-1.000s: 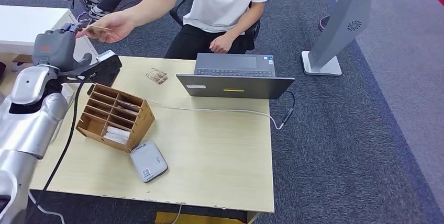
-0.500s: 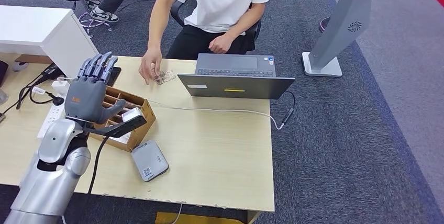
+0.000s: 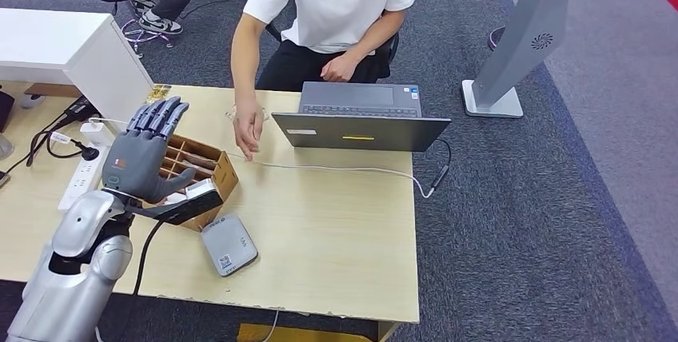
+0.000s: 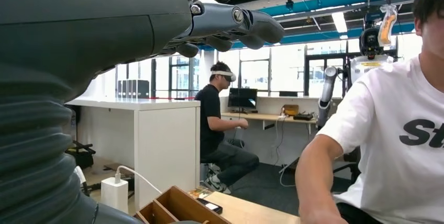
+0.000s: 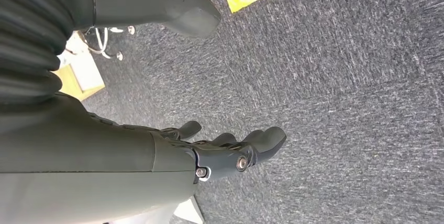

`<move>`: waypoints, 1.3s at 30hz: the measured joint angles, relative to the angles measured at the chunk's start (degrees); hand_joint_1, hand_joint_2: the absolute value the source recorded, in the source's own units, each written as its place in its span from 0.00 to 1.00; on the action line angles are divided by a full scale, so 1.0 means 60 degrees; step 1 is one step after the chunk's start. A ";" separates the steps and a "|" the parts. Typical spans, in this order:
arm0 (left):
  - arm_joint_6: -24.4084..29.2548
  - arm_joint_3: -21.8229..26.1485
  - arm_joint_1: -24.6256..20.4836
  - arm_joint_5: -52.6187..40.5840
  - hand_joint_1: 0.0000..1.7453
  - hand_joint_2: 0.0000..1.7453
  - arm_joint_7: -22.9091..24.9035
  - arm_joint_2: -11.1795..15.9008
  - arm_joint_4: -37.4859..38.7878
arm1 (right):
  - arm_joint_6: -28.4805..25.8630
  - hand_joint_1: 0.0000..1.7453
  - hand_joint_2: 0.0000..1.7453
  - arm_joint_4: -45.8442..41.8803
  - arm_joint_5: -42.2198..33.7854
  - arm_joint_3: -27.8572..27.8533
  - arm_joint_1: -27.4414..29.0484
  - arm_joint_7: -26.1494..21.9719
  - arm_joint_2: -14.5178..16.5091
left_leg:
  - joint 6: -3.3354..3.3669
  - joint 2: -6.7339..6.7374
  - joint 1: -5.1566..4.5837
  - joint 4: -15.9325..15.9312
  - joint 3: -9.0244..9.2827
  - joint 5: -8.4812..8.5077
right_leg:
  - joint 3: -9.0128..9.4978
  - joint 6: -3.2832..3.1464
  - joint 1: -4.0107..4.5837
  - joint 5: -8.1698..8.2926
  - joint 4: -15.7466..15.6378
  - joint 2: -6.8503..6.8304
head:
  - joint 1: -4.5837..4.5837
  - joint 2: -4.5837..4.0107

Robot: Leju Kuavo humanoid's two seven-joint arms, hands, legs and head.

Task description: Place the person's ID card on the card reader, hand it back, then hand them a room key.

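Room key stock presumably sits in the wooden organizer [image 3: 188,172] at 9 o'clock on the desk [image 3: 336,238], directly under the left hand [image 3: 142,154], which hovers flat, fingers extended, holding nothing. Card reader [image 3: 227,245] lies bare at 7 o'clock; ID card itself cannot be made out. Right hand [image 5: 230,153] hangs empty over carpet, fingers loosely extended.

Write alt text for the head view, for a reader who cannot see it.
The robot's left hand, fingers spread and holding nothing, hovers over a wooden slotted organizer on a light wooden desk. A seated person in a white T-shirt rests a hand on the desk beside a laptop; a grey card reader lies nearby.
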 joint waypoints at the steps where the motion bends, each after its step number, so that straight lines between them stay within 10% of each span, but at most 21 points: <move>1: -0.0063 0.0000 -0.0007 0.0039 0.00 1.00 -0.0001 0.0016 0.0001 | -0.0002 0.00 1.00 0.0000 0.0014 -0.0001 -0.0001 0.0009 0.0000 | 0.0000 0.0000 0.0000 0.0000 0.0000 0.0000 | 0.0000 0.0000 0.0000 0.0000 0.0000 0.0000 | 0.0000 0.0000; 39: -0.0659 -0.0273 -0.0011 0.0191 0.00 1.00 0.0042 0.0610 0.0129 | -0.0092 0.00 1.00 0.0000 0.0105 -0.0060 -0.0003 0.0106 0.0015 | 0.0000 -0.0001 0.0001 0.0000 -0.0001 0.0000 | -0.0001 0.0000 0.0001 0.0000 0.0000 0.0000 | -0.0001 0.0000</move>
